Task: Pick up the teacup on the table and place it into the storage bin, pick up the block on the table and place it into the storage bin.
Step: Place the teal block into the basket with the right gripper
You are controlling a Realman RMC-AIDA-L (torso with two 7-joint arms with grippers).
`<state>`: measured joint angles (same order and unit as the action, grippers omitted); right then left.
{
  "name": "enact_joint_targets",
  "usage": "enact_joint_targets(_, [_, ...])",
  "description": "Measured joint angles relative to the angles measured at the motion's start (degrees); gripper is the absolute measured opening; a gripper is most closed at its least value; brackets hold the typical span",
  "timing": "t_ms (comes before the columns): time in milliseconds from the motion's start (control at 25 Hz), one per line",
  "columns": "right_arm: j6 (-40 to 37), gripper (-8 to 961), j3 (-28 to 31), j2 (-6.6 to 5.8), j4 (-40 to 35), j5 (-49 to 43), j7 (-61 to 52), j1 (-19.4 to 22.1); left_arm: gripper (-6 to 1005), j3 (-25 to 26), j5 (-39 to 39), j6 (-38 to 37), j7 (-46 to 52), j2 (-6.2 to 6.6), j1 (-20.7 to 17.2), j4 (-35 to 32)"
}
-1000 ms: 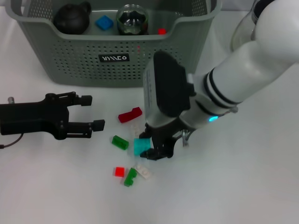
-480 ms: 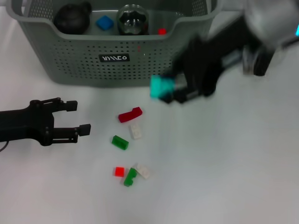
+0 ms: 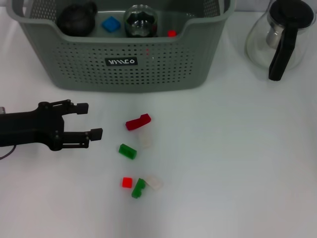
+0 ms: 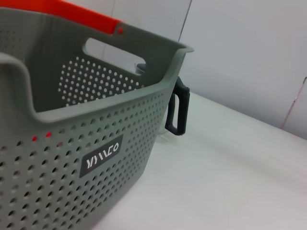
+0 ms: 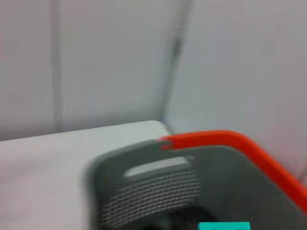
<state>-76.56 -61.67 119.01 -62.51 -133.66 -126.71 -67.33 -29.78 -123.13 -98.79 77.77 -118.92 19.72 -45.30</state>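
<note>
Six loose blocks sit on the white table [image 3: 237,163] in front of the storage bin [image 3: 124,64]: a red curved one [image 3: 137,121], a white one [image 3: 144,139] just below it, a green one [image 3: 127,151], then a small red square [image 3: 127,182], another green piece [image 3: 137,188] and a white piece [image 3: 154,183] bunched close together nearest the camera.

Inside the bin there's a dark teapot-looking thing [image 3: 76,19] on the left, a blue block [image 3: 110,24], a dark glass cup [image 3: 140,21] seen from above, and a bit of red [image 3: 171,33] by the front wall.

Left gripper [image 3: 88,120] hangs low over the table, left of the blocks, with its fingers spread apart and nothing between them. It's well apart from every block.

Right gripper isn't visible in the head view at all. Its wrist view looks down on the bin's rim [image 5: 158,163] with an orange handle [image 5: 230,143], and a teal block [image 5: 224,225] shows at the very bottom edge, over the bin. That gripper is closed on the block.

Off to the right of the bin stands a glass teapot [image 3: 277,37] with a black lid and handle.
</note>
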Motion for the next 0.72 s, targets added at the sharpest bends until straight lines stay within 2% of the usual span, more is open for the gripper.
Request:
enact_joint_targets(160, [14.8, 433, -0.1, -1.33, 18.5, -0.8, 4.8, -4.6, 869, 0.0, 0.0, 0.1, 0.0, -0.02, 0.5, 0.2])
enact_joint_targets(280, [22.2, 433, -1.1, -1.3, 26.1, -1.0, 7.6, -6.0, 869, 0.1, 0.0, 0.2, 0.0, -0.11, 0.8, 0.2])
enact_joint_targets(440, [25.0, 433, -4.1, -0.5, 28.0, -2.0, 7.6, -5.2, 869, 0.0, 0.0, 0.3, 0.0, -0.15, 1.2, 0.2])
enact_joint_targets(680, [24.3, 434, -4.8, 0.13, 26.4, -6.1, 5.9, -3.3, 869, 0.2, 0.0, 0.3, 0.0, -0.09, 1.2, 0.2])
enact_joint_targets(720, [24.1, 508, -4.9, 0.22, 25.5, -6.4, 5.9, -2.8, 869, 0.2, 0.0, 0.3, 0.1, -0.11, 1.2, 0.2])
